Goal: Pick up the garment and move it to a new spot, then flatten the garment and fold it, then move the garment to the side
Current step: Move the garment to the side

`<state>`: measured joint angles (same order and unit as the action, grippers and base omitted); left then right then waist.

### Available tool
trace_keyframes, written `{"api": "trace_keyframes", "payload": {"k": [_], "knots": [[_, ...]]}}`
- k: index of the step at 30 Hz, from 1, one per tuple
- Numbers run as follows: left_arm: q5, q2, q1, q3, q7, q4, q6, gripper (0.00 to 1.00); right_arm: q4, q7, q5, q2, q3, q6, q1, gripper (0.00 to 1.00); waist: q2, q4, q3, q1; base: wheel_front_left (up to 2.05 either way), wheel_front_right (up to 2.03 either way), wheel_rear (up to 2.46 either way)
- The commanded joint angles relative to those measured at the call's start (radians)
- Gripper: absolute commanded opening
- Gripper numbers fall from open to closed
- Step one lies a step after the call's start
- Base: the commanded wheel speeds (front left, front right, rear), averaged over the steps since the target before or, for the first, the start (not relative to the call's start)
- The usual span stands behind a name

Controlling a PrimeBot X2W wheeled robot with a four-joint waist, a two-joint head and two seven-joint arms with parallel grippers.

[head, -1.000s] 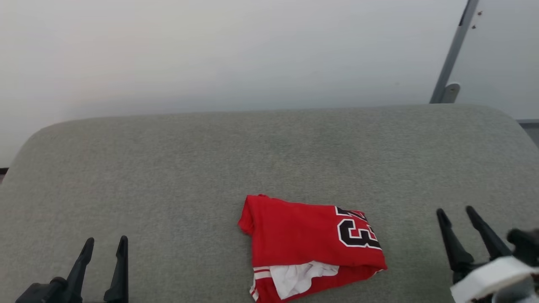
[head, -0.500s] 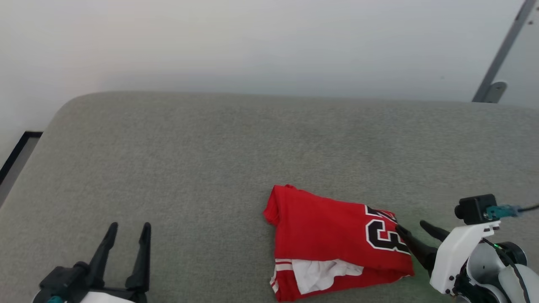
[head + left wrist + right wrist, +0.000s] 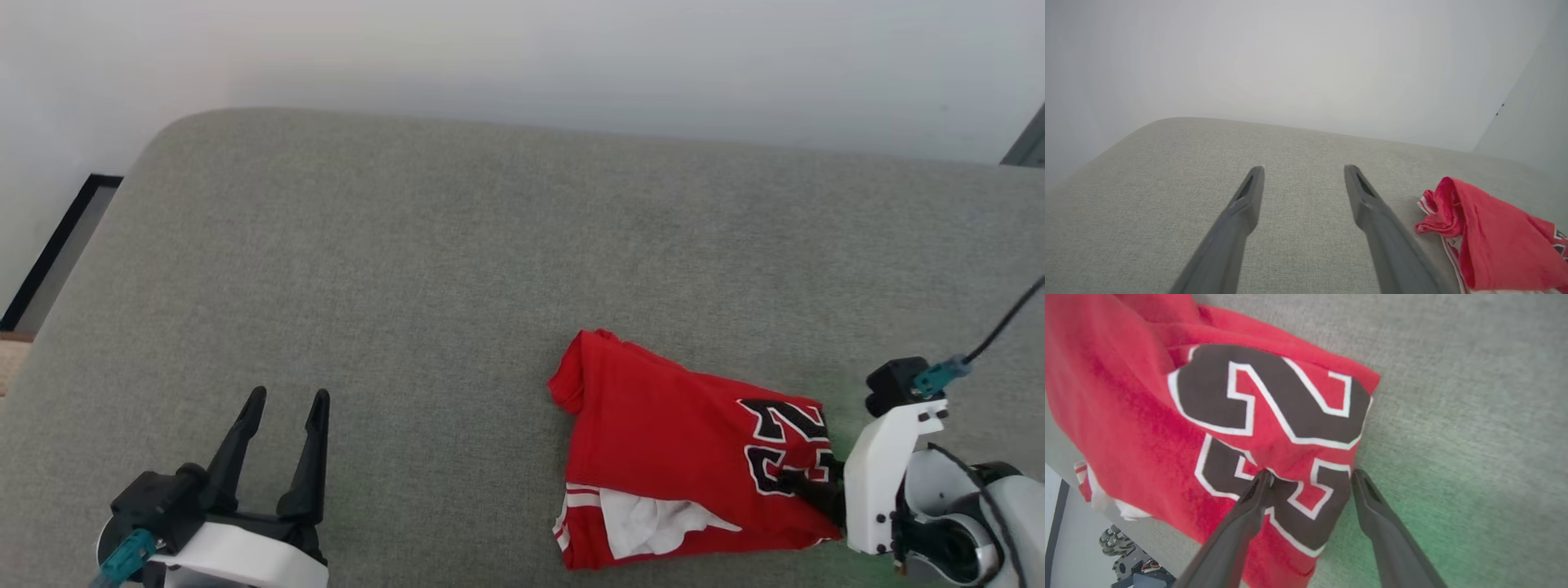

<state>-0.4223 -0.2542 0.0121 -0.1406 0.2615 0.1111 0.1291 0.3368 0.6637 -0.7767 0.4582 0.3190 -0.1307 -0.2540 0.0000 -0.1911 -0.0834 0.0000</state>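
Note:
The red garment [image 3: 678, 441] lies crumpled on the grey cushion [image 3: 408, 245], right of centre, with black white-outlined lettering [image 3: 788, 449] at its right end and white lining at its near edge. My right gripper [image 3: 808, 483] is open at that right end. In the right wrist view [image 3: 1311, 473] one fingertip [image 3: 1263, 479] presses on the lettering [image 3: 1274, 396], while the other rests at the cloth's edge on the cushion. My left gripper [image 3: 289, 400] stands open over bare cushion at the lower left, well apart from the garment [image 3: 1486, 237]. Nothing lies between the left gripper [image 3: 1304, 169] fingers.
A pale wall runs behind the cushion. The cushion's rounded left edge drops to a dark-framed strip of floor [image 3: 57, 245]. A grey post [image 3: 1030, 143] shows at the far right. Part of the robot's base [image 3: 1126, 563] appears below the cushion edge.
The head camera has shifted, moving the whole picture. My right gripper has turned from pointing up beside the garment to reaching onto its right end over the lettering. The garment's right end is slightly pushed.

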Motion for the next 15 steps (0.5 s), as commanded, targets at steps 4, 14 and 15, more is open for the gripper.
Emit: {"api": "trace_keyframes", "payload": {"k": [4,14,15], "knots": [[-0.006,0.009,-0.036,-0.007,0.005,0.008,0.002,1.00,0.054,0.069,0.010,-0.055,-0.009,0.000,-0.024,1.00,0.0000,-0.013,-0.033,0.0000,0.00,0.00,0.00],[-0.008,0.014,-0.078,-0.013,0.005,0.016,0.002,1.00,0.150,0.129,-0.021,-0.131,0.015,0.000,-0.075,0.00,0.0000,-0.015,-0.064,0.0000,0.00,0.00,0.00],[-0.010,0.014,-0.082,-0.014,0.005,0.016,0.002,1.00,0.146,0.124,-0.027,-0.123,0.014,0.000,-0.079,0.00,0.0000,-0.014,-0.066,0.0000,0.00,0.00,0.00]]}}
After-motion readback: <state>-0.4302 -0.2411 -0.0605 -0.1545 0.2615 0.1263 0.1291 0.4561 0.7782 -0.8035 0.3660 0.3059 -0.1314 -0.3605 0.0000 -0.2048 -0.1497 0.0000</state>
